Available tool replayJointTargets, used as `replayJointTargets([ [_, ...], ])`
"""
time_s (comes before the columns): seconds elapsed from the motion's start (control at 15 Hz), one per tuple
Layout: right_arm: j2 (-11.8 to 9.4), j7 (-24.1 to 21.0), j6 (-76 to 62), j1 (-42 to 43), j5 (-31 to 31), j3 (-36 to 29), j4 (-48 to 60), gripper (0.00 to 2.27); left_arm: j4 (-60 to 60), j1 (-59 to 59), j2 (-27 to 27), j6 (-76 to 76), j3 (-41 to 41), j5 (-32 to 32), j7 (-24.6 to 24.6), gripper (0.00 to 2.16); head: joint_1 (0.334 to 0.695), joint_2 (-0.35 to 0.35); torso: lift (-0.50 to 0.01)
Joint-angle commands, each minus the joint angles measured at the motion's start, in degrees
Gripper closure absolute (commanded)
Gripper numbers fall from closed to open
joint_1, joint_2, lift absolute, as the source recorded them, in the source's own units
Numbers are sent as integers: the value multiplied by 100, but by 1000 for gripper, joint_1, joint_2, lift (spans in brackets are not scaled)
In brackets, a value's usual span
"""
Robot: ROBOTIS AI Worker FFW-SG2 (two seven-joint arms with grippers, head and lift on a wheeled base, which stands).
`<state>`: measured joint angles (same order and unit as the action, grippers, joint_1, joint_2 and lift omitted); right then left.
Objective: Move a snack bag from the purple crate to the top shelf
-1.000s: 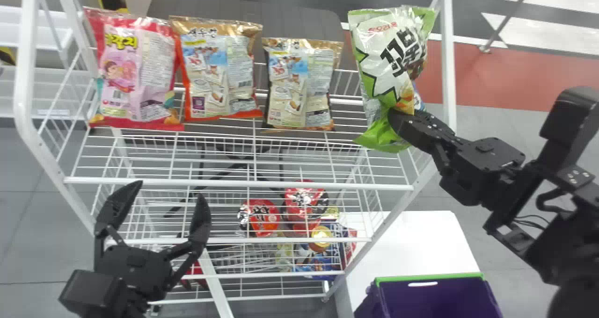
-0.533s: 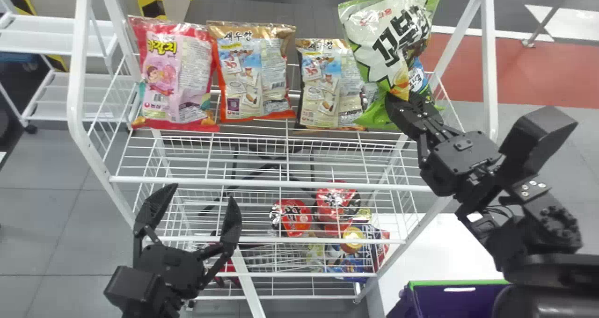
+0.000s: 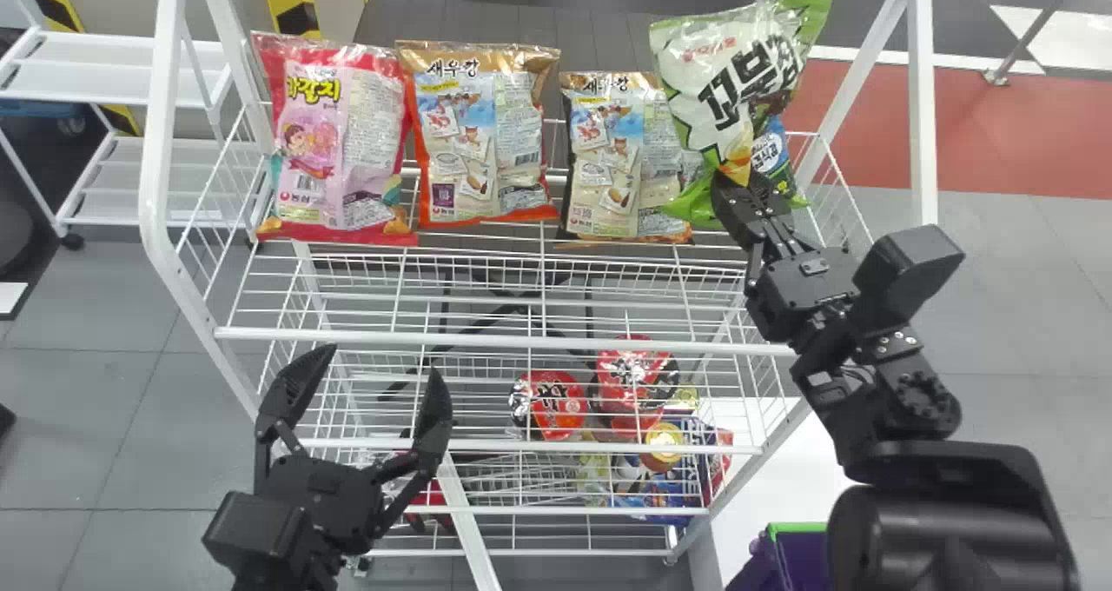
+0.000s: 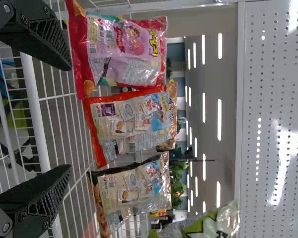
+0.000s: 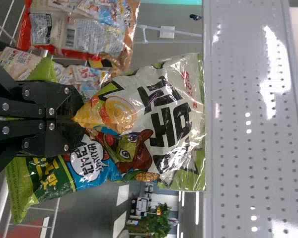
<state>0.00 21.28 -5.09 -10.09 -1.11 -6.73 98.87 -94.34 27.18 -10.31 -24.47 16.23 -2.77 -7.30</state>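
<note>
My right gripper is over the right end of the top shelf, shut on the green-and-white snack bag. In the right wrist view the right gripper pinches the front of the snack bag, which stands roughly upright, slightly tilted. Whether its bottom touches the wire, I cannot tell. My left gripper is parked at the shelf's front left, open and holding nothing; in the left wrist view the left gripper has its fingers wide apart.
A pink bag, an orange bag and a brown bag stand in a row left of the held bag, the brown one close beside it. Lower shelves hold red packs. The purple crate is at the bottom right, partly behind my right arm.
The head view has shifted, so the rack appears farther right. My right arm has swung inward relative to the rack, and the held bag has come lower and more upright beside the brown bag.
</note>
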Motion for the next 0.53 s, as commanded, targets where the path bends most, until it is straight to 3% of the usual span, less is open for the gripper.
replayJointTargets([
  [0.0,5,-133,-409,271,-3,75,-615,1528,56,-28,-15,-18,-15,31,0,120,695,-112,2],
  [0.47,5,-1073,-1376,693,-152,154,-1670,1528,100,-20,-94,-158,-6,84,9,120,695,-117,2],
])
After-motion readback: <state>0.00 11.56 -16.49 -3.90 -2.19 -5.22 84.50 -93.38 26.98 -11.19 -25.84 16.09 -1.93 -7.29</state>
